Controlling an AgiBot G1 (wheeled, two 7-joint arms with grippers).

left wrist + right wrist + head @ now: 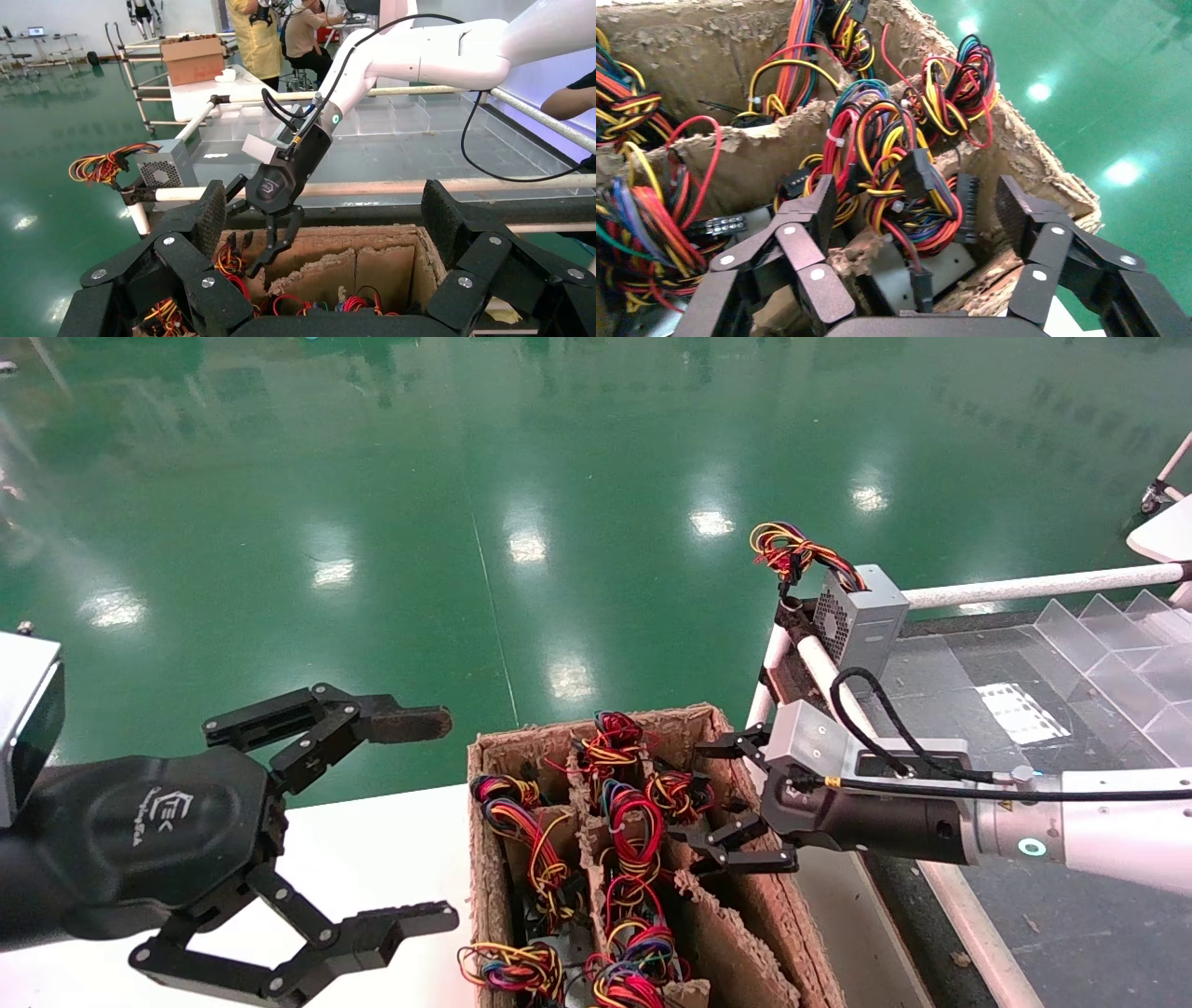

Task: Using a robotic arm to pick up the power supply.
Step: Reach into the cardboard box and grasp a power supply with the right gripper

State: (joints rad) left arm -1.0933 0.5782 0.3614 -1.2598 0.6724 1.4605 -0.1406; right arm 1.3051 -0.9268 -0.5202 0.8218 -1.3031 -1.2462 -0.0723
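1. Nearest the head camera, the left gripper (372, 822) hangs over the white bench (372, 859), jaws spread wide, holding nothing. Looks parked to me.
2. Next out, at the bench's right edge, sits the torn cardboard box (745, 896) with dividers, stuffed with wire bundles.
3. Right gripper (736, 803) is down in the box's right-hand compartment, jaws wide and empty.
4. Wrist view shows the power supply (947, 263) low in that compartment between the open fingers, grey metal under its wires (905, 182). Mostly buried, so hard to see much.
5. Farthest off, a vented grey box (861, 617) sits on the rack (1024, 587).
6. Progress: lined up, but nothing gripped. Finishing the close and lifting are left.
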